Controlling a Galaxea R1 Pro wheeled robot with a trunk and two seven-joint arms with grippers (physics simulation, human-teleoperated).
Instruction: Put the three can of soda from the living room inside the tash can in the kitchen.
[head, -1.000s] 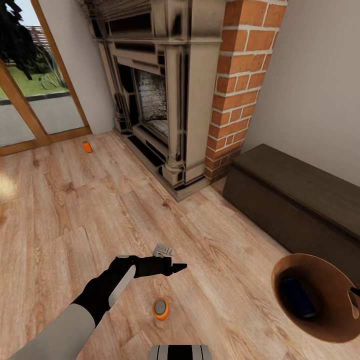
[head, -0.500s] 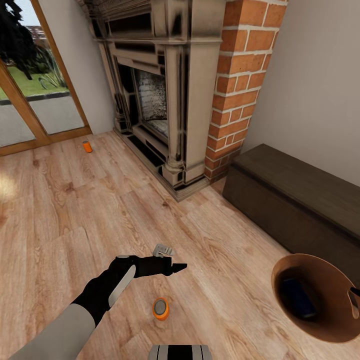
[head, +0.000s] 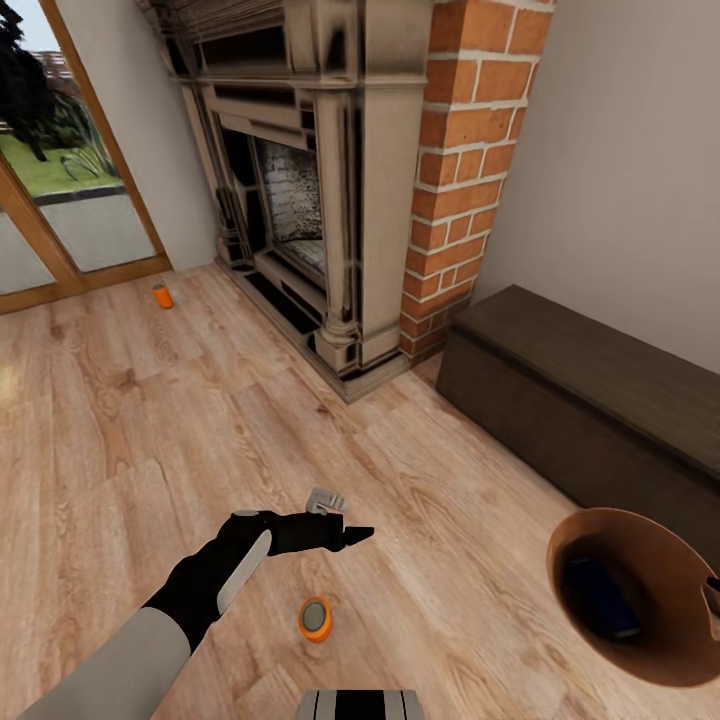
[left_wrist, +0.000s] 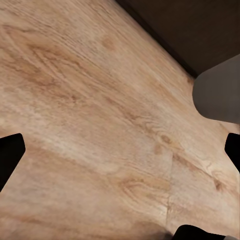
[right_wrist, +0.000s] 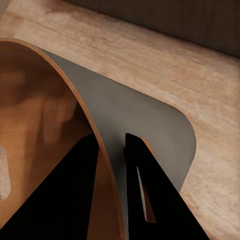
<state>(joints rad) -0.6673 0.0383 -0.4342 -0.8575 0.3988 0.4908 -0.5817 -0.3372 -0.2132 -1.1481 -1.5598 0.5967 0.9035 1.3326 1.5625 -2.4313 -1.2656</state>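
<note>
Three cans are in sight. One blue can (head: 600, 598) lies inside the bin (head: 668, 545), down against its brown inner wall; nothing else can be made out in there. The bin is tilted, its mouth facing up toward the head camera, at the lower right of that view, near a dark wood chest (head: 590, 400) that stands along the wall.

The right gripper (right_wrist: 111, 150) pinches the bin's rim: in the right wrist view one black finger (right_wrist: 65, 195) lies on the brown inside, the other on the grey outside, with the thin wall clamped between them.

One orange can (head: 315, 618) stands upright on the wood floor (head: 130, 420), its silver top showing, close in front of the robot. The left gripper (head: 350, 533) hangs just beyond that can, above the floor and apart from it, pointing to the right. Its jaws are spread and empty; in the left wrist view the dark fingertips sit at opposite edges with bare floor between. The small grey piece just behind the gripper is part of it.

The other orange can (head: 162, 296) stands far off, between the glass doors (head: 60, 200) and the brick fireplace (head: 330, 180).
</note>
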